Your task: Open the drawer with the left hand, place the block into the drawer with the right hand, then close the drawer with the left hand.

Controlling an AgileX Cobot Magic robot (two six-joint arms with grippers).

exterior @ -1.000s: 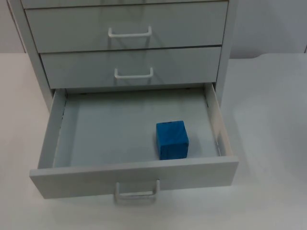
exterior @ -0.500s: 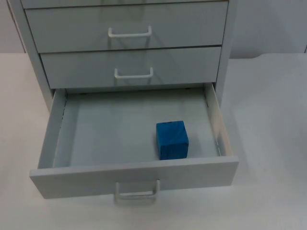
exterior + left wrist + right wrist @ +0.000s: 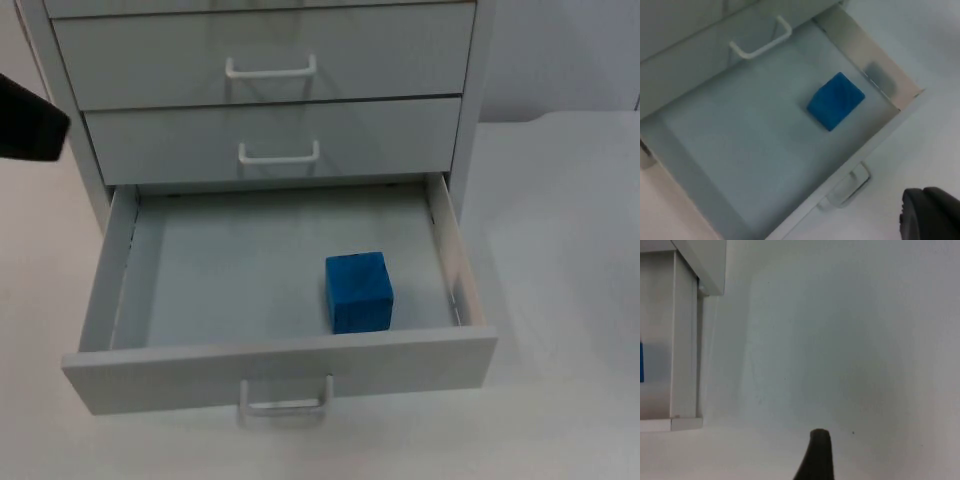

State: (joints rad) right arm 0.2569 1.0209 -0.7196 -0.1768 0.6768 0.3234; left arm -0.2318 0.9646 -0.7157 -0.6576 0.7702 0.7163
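Overhead, a white cabinet (image 3: 265,90) is seen standing on a white desk (image 3: 560,250), its upper part cut off by the picture's edge. Two shut drawers with white loop handles are visible, and below them the lowest drawer (image 3: 280,365) is pulled fully out toward the camera. A blue block (image 3: 358,291) is set on the drawer floor, near the front panel and toward the right side wall, touching neither. The drawer's own handle (image 3: 286,401) is fully in view above the lower edge.

Only a dark, blurred piece of the left arm (image 3: 30,122) is seen at the left edge, beside the cabinet's left side; its shape is hard to make out. From the left wrist, the open drawer is looked down on, with the block lying well inside it, and the left hand (image 3: 930,215) is shown only as a black fingertip over the desk just outside the drawer front. It is shut; nothing is seen held in it.

From the right wrist, bare desk beside the cabinet's right side is shown, with a sliver of the block at the edge. The right hand (image 3: 816,455) is shown as one black fingertip over the desk; its opening cannot be told.
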